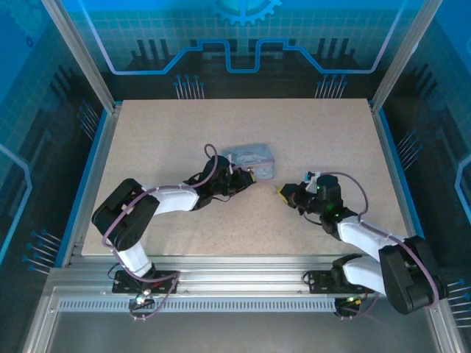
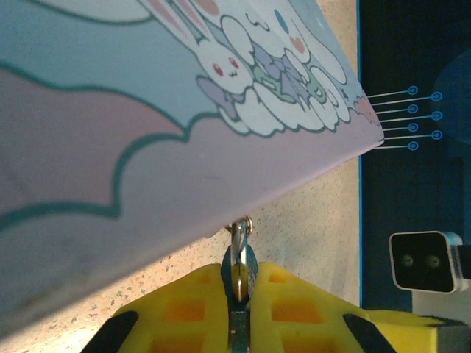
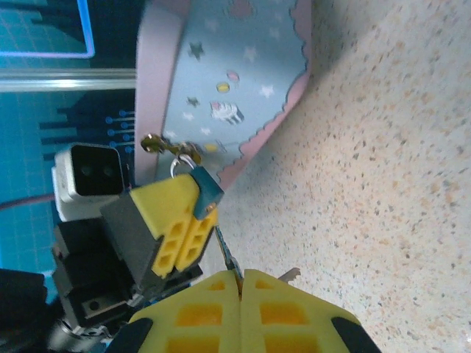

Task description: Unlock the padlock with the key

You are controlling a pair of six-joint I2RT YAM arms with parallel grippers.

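The padlock (image 2: 240,254) is a small dark teal lump with a brass face. Its shackle runs through a ring on the pale blue cartoon tin (image 2: 147,132). My left gripper (image 2: 243,273) is shut on the padlock body, right beside the tin (image 1: 250,156). In the right wrist view the padlock (image 3: 207,193) sits at the tip of the left gripper's yellow fingers (image 3: 171,220). My right gripper (image 3: 241,273) is shut on the key (image 3: 227,246). The blade points up at the padlock's underside. I cannot tell whether its tip is in the keyhole. From above, the two grippers (image 1: 249,176) (image 1: 282,193) face each other.
The tin stands near the middle of the speckled table (image 1: 169,132). Aluminium rails (image 1: 221,279) run along the near edge and blue panels wall the sides. A second key's tip (image 3: 291,276) pokes out beside the right fingers.
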